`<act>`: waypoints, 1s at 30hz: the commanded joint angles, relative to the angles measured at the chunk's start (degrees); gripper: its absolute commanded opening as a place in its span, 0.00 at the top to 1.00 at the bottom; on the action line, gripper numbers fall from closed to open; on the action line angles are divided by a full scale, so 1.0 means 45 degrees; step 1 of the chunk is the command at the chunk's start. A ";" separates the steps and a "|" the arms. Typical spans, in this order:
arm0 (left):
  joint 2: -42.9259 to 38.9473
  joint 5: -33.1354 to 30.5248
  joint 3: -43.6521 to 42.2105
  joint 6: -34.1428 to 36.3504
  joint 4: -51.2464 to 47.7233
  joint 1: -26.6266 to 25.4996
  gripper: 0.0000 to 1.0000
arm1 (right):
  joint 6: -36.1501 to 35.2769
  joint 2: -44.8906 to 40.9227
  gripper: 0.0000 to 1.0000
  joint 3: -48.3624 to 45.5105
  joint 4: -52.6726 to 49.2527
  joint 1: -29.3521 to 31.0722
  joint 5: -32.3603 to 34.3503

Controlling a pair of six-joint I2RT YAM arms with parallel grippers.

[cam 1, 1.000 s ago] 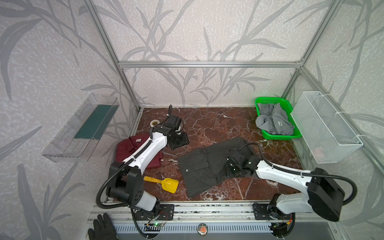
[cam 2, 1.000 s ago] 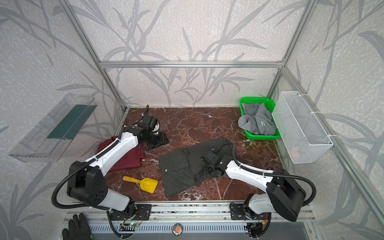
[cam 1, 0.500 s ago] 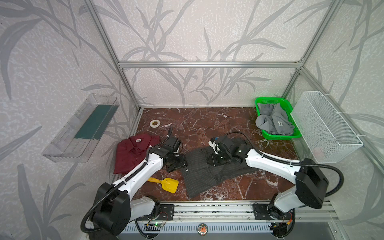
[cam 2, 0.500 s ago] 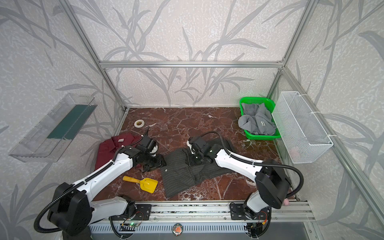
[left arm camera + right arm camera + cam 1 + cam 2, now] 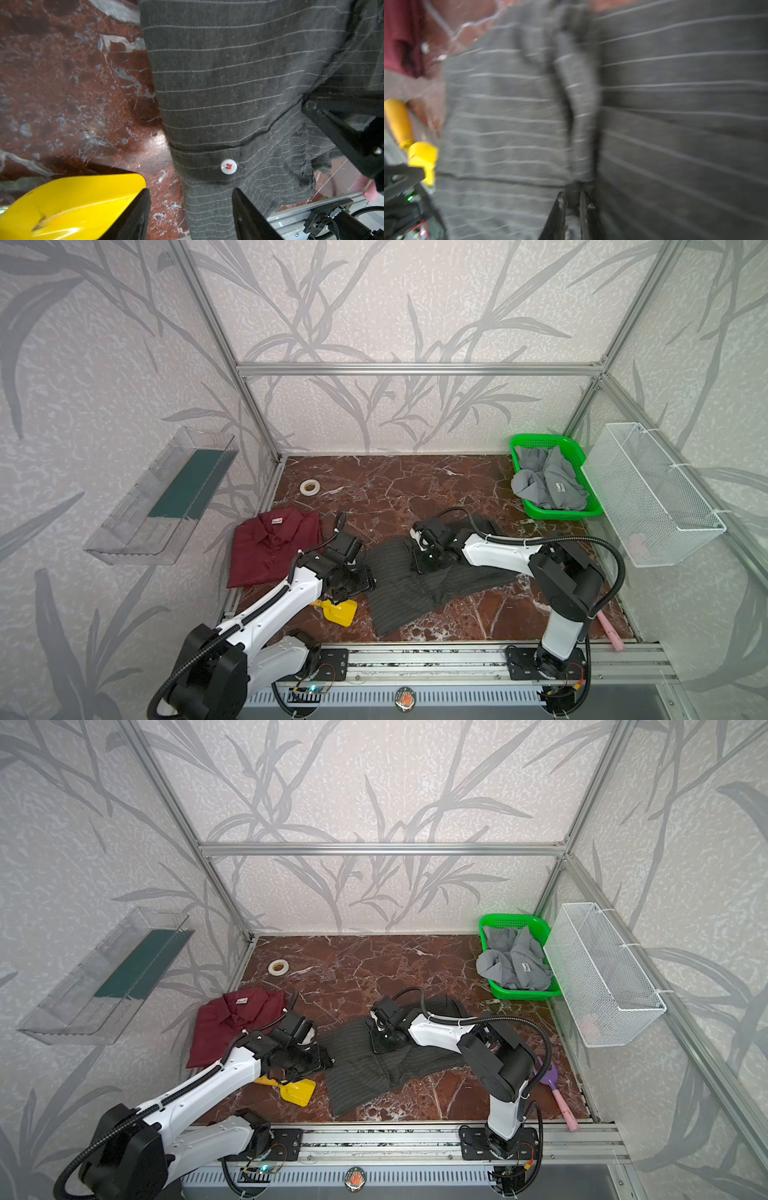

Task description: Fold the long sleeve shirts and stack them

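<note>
hanging open over an edge of the charcoal pinstripe shirt [image 5: 407,593], the left gripper [image 5: 190,195] holds nothing; a white button [image 5: 228,166] lies just ahead of its fingers, and the yellow scoop [image 5: 72,205] is right beside one finger. the right gripper [image 5: 572,204] is nearly closed on a raised fold of the same shirt, though that view is blurred. the maroon shirt [image 5: 270,551] lies near the left gripper, and the light grey shirt [image 5: 548,485] sits crumpled in the green basket [image 5: 536,441], well apart from both

Both top views are looking down from the front; both wrist cameras are peering closely at the striped shirt [image 5: 228,83].
</note>
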 commanded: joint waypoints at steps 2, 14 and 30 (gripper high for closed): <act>0.0115 -0.0178 -0.0263 -0.0348 0.0505 -0.0136 0.36 | 0.0425 0.0193 0.86 -0.0895 0.0385 -0.0736 0.1032; 0.1118 -0.0931 0.0262 0.0291 0.1053 -0.0125 0.31 | 0.4409 0.1033 0.91 -0.1816 0.1879 -0.1067 0.2372; 0.0015 -0.0453 -0.1746 -0.0085 0.6391 0.1285 0.18 | 0.3090 -0.1937 0.76 -0.1020 0.0526 -0.0932 0.1202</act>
